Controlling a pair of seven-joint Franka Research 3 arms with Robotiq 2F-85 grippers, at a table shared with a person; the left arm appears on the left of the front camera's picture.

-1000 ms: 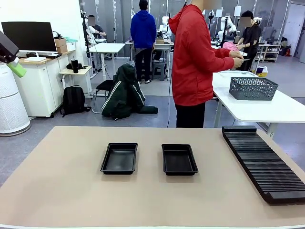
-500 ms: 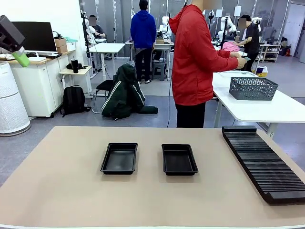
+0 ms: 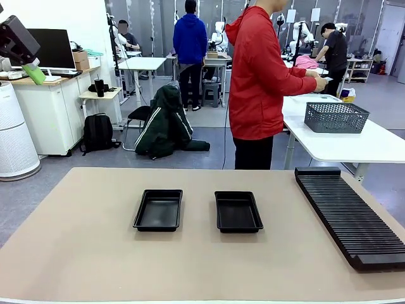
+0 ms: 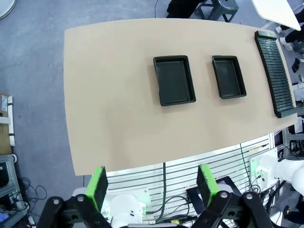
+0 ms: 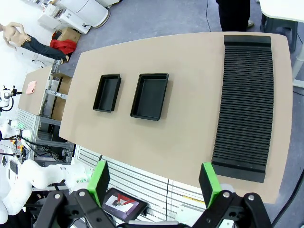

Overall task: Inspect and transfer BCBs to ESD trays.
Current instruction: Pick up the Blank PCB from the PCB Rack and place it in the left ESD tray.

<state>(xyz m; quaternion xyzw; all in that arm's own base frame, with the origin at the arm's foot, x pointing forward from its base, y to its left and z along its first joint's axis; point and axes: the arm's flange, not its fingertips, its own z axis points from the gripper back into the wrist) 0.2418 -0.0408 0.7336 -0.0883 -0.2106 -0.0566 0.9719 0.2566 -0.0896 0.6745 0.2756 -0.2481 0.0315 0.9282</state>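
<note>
Near the middle of the table, the left ESD tray and the right ESD tray lie side by side with a gap between them. Their long sides run from the near edge toward the far edge, and each shows its whole black floor. Along the right edge a long black ribbed rack runs from the far right corner toward the near edge, well apart from the right ESD tray. High above the near edge, the left gripper hangs released, its 2 green-padded fingers spread wide and gripping nothing. The right gripper hangs high over the near right corner, equally wide and free. Beyond the far edge a person in a red hooded top stands turned sideways, hands raised at chest height.
</note>
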